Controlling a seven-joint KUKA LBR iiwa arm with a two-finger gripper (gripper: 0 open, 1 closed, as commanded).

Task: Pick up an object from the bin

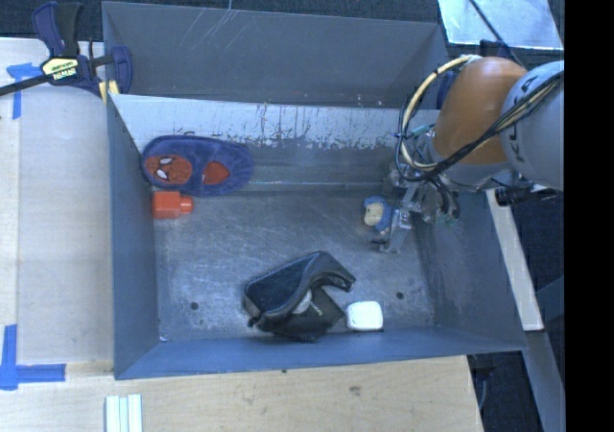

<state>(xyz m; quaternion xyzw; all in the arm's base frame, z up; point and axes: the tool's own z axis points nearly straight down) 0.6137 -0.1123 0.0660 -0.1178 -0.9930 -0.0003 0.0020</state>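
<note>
Hanging low in the right part of the bin point(134, 257), the gripper point(387, 236) is half lost under its own cables point(419, 132) and the orange cover point(480, 99) on the wrist. Its tip shows as a tangle of grey metal near the floor, and I cannot tell whether it is clenched, slack or grasping anything. Just beside it, on the side toward the bin's middle, is a tan lump point(372, 212) with a bit of blue below. Whether the two touch is hard to make out, and so is what kind of thing the lump is.

A dark shoe point(293, 294) lies near the front wall, folded so that its lower part is in shadow. A white lump point(365, 315) sits right against it, at the foot of that wall. Well apart, in the far left corner, a blue pad point(197, 166) leans at the back wall, with an orange block point(171, 204) just in front of it. The pad's print shows a red masked face with white eyes and a second red patch; any lettering is too small to read.
</note>
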